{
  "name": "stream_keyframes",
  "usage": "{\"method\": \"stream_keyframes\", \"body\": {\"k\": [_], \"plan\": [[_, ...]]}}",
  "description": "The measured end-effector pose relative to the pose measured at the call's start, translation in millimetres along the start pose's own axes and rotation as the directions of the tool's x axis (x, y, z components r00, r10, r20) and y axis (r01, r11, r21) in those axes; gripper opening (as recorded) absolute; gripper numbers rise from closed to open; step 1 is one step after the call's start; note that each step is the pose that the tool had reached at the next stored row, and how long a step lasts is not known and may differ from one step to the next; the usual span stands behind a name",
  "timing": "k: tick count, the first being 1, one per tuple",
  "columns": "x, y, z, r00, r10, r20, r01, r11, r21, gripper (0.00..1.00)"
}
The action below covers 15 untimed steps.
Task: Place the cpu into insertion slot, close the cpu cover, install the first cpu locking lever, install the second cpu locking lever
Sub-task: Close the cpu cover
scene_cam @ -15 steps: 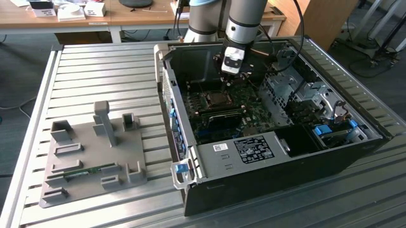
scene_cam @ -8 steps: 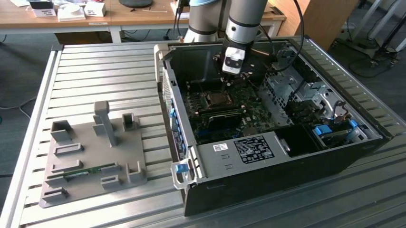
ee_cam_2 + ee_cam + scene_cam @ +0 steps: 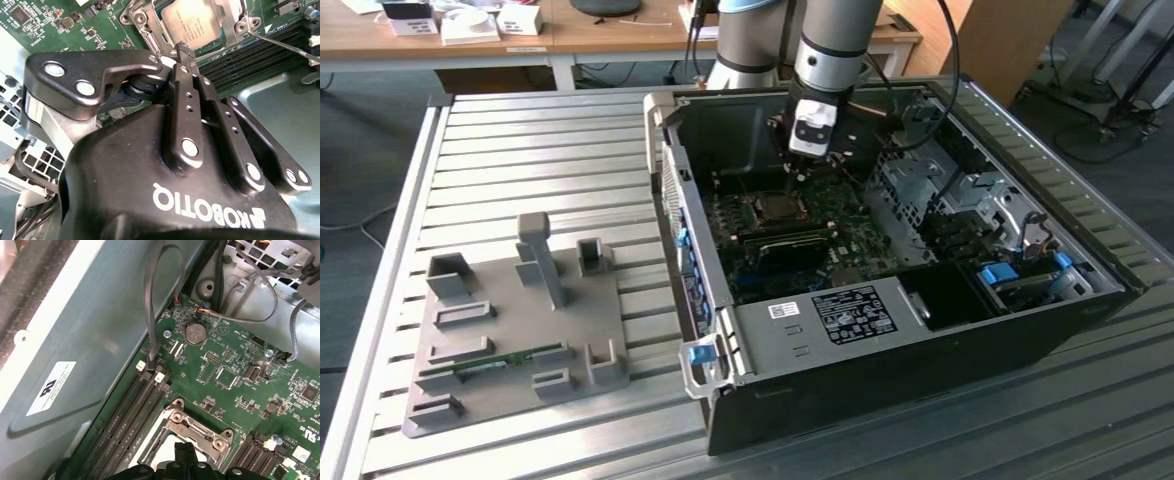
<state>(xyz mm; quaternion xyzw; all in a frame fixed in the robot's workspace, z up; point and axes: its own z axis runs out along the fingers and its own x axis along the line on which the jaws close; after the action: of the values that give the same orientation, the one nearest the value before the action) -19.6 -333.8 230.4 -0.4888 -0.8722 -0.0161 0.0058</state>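
Counter: slatted metal counter (image 3: 520, 130) carrying an open computer case (image 3: 1067, 330) and a grey fixture tray (image 3: 507, 300).
Tray: one green memory stick (image 3: 494, 362) lies in a groove.
Case: green circuit board (image 3: 235, 390) inside.
Insertion slot (image 3: 781, 208): holds the cpu (image 3: 192, 22), with the silver cpu cover (image 3: 231, 20) framing it.
Fingers (image 3: 186, 100): closed together, gripping nothing visible, tips at the slot's rim.

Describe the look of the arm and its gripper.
The arm is a silver-grey tube with a black cable looping beside it. The gripper is black: a rounded body with white lettering and jointed links pinned with silver rivets.
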Motion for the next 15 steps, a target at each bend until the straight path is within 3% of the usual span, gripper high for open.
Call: {"method": "stream_keyframes", "body": {"k": [15], "plan": [[0.0,0.0,0.0,0.9989,-0.047,-0.0011,0.047,0.9989,0.0012,0.11]]}}
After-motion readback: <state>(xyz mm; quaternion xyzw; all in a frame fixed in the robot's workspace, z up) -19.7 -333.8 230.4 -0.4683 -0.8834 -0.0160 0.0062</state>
